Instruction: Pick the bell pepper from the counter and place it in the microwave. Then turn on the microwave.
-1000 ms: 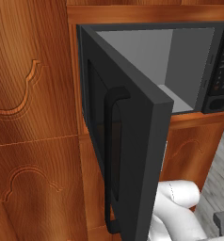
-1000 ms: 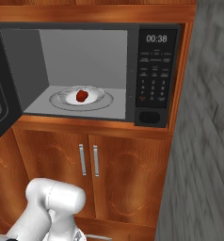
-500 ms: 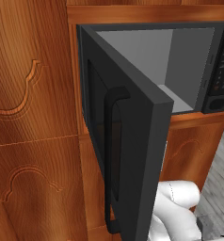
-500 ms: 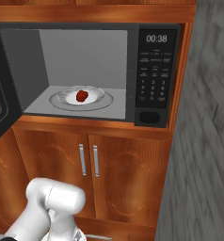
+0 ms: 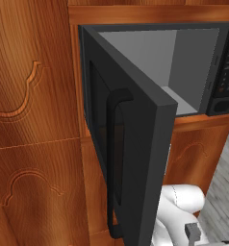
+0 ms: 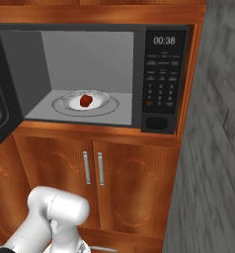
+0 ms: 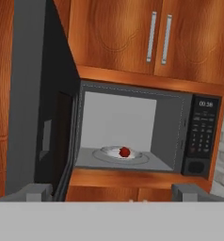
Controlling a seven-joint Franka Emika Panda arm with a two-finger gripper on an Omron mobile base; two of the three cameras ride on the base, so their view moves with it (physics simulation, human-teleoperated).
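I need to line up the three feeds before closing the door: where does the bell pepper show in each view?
Left base view: not seen; the open microwave door stands in front of the cavity floor.
Right base view: bell pepper on the glass turntable, left of centre.
Hand view: just below centre, on the turntable inside the microwave.
Shared landmark: the keypad at the microwave's right.

Even, flat rendered light; soft sheen seen on glossy brown wooden cabinet doors; hand view slightly blurred; no harsh shadows cast.
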